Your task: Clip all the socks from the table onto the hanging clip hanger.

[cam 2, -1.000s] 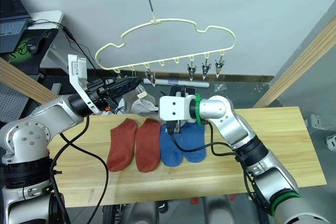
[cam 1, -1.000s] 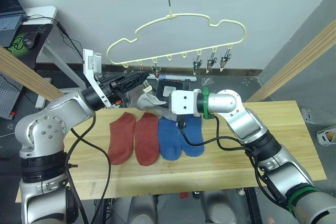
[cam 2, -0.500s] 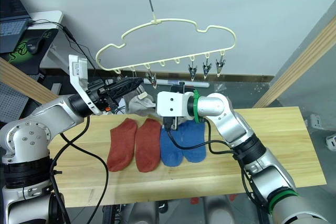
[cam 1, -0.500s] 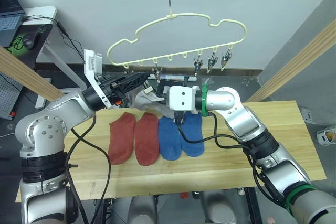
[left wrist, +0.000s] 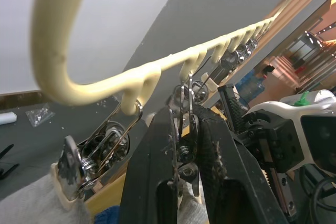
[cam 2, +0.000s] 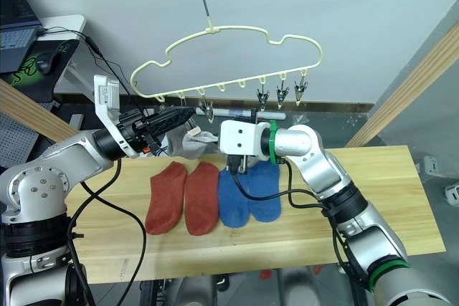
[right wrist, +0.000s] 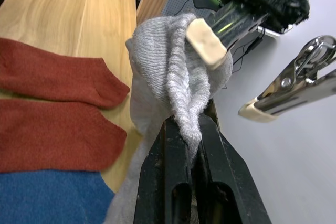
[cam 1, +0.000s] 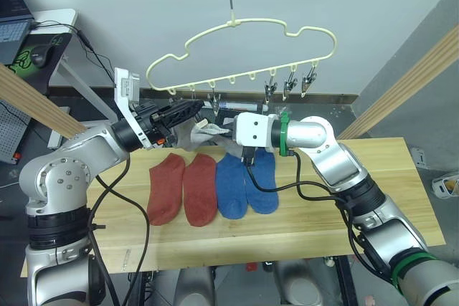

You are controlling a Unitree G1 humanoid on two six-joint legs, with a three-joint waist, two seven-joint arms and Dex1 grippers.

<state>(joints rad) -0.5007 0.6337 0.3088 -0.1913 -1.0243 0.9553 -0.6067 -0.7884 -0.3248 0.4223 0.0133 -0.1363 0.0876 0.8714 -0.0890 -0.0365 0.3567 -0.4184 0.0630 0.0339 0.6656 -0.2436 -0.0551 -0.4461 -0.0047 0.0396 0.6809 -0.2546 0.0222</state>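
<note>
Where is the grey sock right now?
The grey sock is off the table, pinched in the right gripper and held up just under the clip hanger's left clips, beside the left gripper.

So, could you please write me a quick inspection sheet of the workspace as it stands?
Surface: light-wood table, bare apart from the socks.
Job's things: two rust-red socks and two blue socks lie flat in a row; a grey sock is held up beneath the clip hanger, whose leftmost clip already carries another grey sock.
Clutter: nothing seen on the table.
Grippers: left gripper squeezes a clip on the hanger; right gripper is pinching the grey sock.
Cables: black cables hang from both arms over the table.
Surroundings: grey wall, wooden poles at both sides, a side desk with a mouse.
</note>
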